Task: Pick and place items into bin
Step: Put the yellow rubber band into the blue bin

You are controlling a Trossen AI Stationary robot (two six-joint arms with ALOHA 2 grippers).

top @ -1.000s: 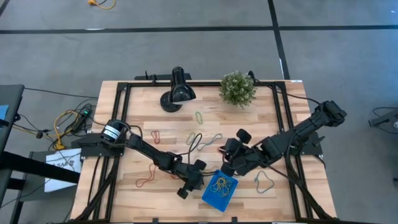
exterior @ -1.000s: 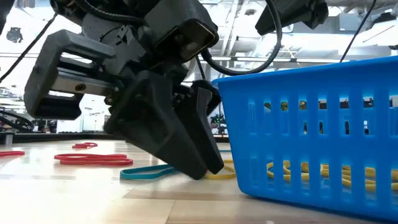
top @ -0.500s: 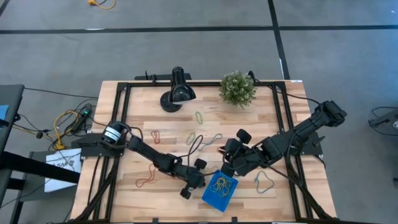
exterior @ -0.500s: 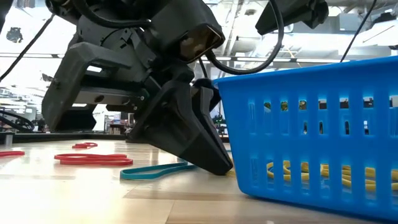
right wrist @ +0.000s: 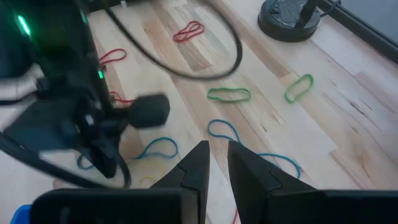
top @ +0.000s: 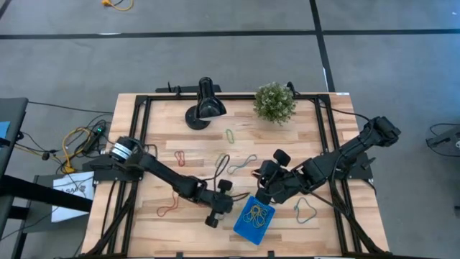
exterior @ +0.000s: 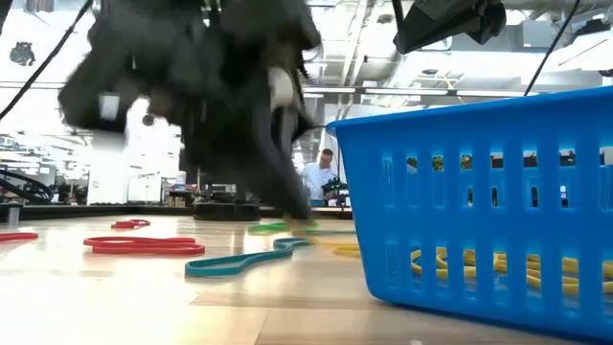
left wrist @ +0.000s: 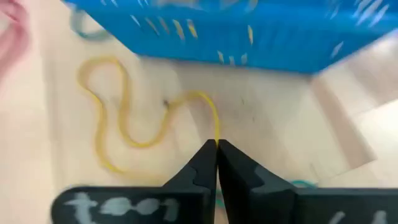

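The left gripper (left wrist: 216, 149) is low over the wooden desk (top: 165, 129) just beside the blue bin (top: 254, 220), on the bin's left side in the high view, and its two dark fingers are pressed together with one end of a yellow rubber band (left wrist: 118, 118) pinched at their tips; the rest of that loop lies limp on the wood, close to the bin's wall. In the low view this gripper is smeared and hard to read, so the wrist view is the better witness for the grip. The bin sits near the front edge of the desk, tilted relative to the desk's sides, and holds a tangle of yellow bands (top: 256, 213); through the slots of its wall in the low view more yellow loops (exterior: 498, 264) show on its floor. The right gripper (right wrist: 214, 163) hovers above the desk just behind the bin, its fingers narrowly apart with nothing visible between them. Loose bands are scattered over the desk: a teal one (exterior: 239, 263) and a red one (exterior: 144, 245) in front of the low camera, a red one (top: 169, 209) near the left front, another red one (top: 180, 157) farther back, a green one (top: 230, 135) near the black lamp (top: 205, 106), and a grey-green loop (top: 305, 211) to the right of the bin. A small green plant (top: 274, 102) stands at the back of the desk beside the lamp
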